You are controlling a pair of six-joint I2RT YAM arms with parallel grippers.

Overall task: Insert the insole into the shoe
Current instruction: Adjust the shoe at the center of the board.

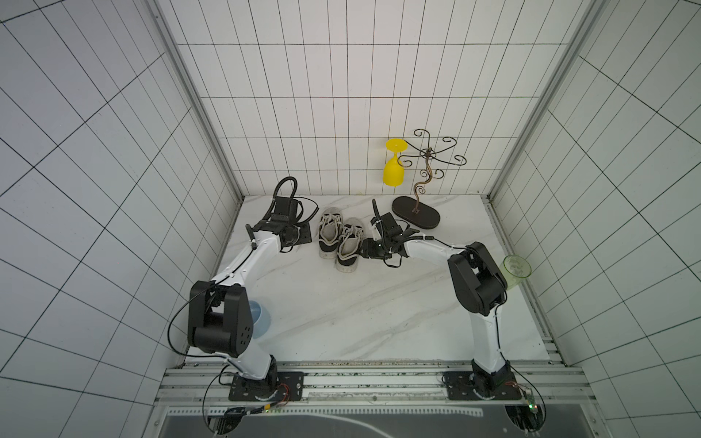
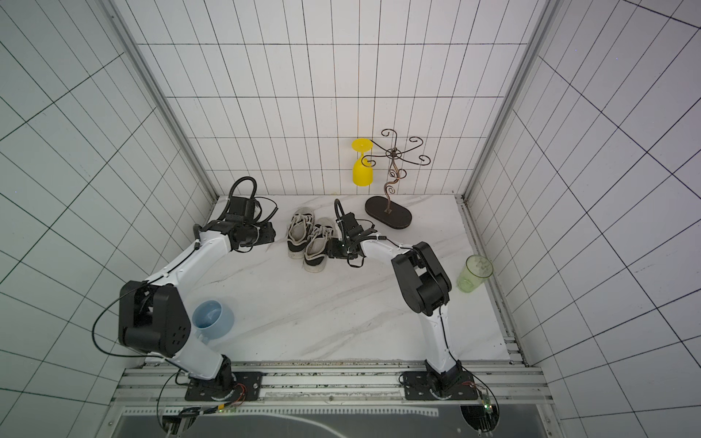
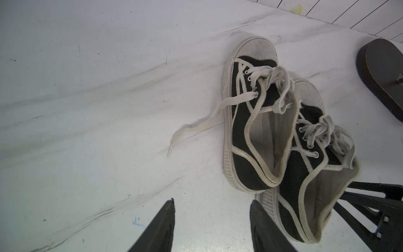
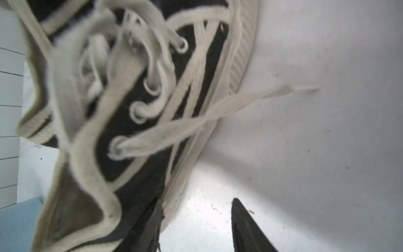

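Two black canvas shoes with white laces and soles stand side by side at the back of the table: the farther shoe (image 1: 328,235) (image 3: 250,131) and the nearer shoe (image 1: 349,250) (image 3: 305,185) (image 4: 135,122). Both openings show only pale lining. The insole is hidden or out of view. My left gripper (image 3: 212,200) is open over bare table just left of the shoes, with nothing between its fingers. My right gripper (image 4: 196,199) sits low at the nearer shoe's right side, open. One finger (image 4: 152,220) lies against that shoe's side and the other is over bare table.
A wire rack on a dark oval base (image 1: 415,212) stands behind the right arm, with a yellow glass (image 1: 393,167) hanging upside down from it. A blue bowl (image 2: 212,316) sits by the left arm's elbow. A green cup (image 2: 474,273) stands at the right edge. Tiled walls close three sides.
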